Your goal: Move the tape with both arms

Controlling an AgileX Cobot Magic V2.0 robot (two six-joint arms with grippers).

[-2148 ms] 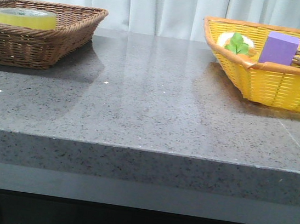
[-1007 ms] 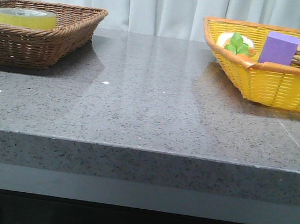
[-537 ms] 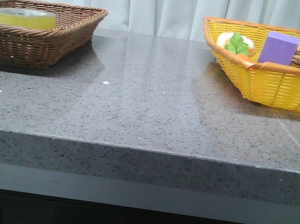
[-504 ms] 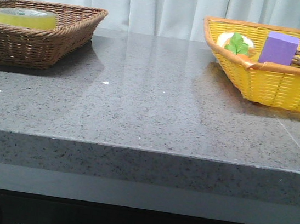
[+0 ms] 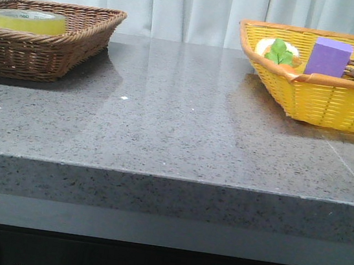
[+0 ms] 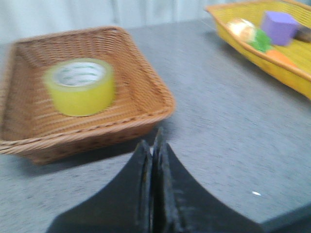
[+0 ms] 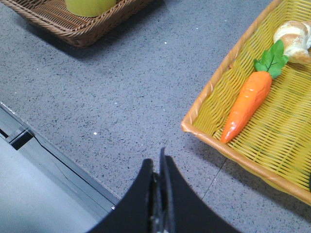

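Notably, neither arm appeared in the front view. The translucent yellow tape roll (image 6: 79, 86) lay flat inside the brown wicker basket (image 6: 146, 92), its lower half hidden by the rim from the front. Left gripper (image 6: 154, 160) hung near that basket's near corner, fingers pressed together, empty; picture blurred. Right gripper (image 7: 158, 177) likewise clenched, empty, over grey stone table (image 7: 136, 87). The yellow woven basket (image 7: 204, 116), well apart from the wicker one, was cut off, holding an orange carrot (image 7: 247, 104).

Probably a staged test room: speckled grey stone counter (image 5: 176, 139), pale curtain (image 5: 180, 5) behind (no household clutter).
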